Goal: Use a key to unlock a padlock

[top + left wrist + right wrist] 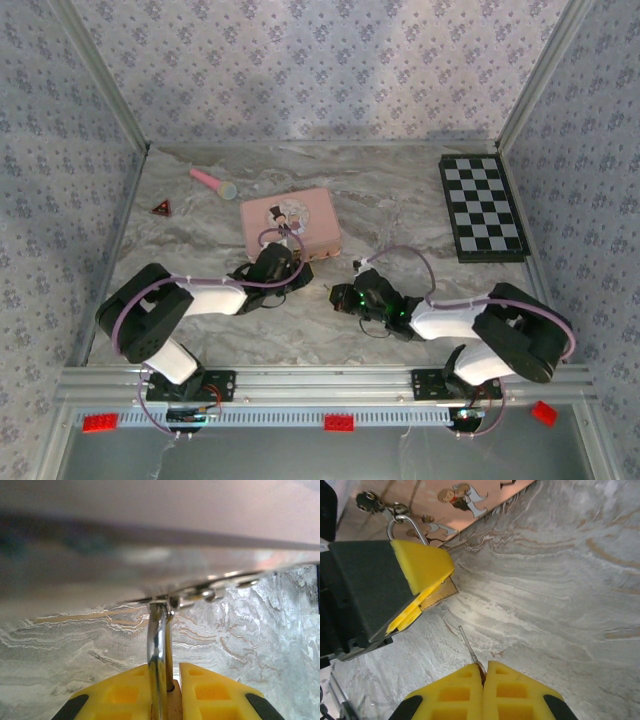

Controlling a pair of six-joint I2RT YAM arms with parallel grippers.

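The left gripper [169, 680] was clamped on the padlock [159, 650], its yellow pads pressed to either side of the small brass body while the silvery shackle rose upright between them. At its top the shackle was hooked through a small metal loop on the edge of the pink picture tin [315, 215], whose side loomed blurred just above in the left wrist view. The right gripper [484, 672] had its jaws pressed together on the key [469, 646], and only the thin grey blade stuck out past the fingertips. The blade pointed towards the padlock's brass body, with a gap of bare marble-patterned table [300, 335] between them, so key and padlock were near but not touching. From above, both grippers met in front of the tin's near edge, the left one up against the tin and the right one just beside it. Farther back lay a red triangle piece [161, 208] and a pink stick-shaped toy [213, 182] on the left, and a folded chequerboard [483, 207] well apart on the right.
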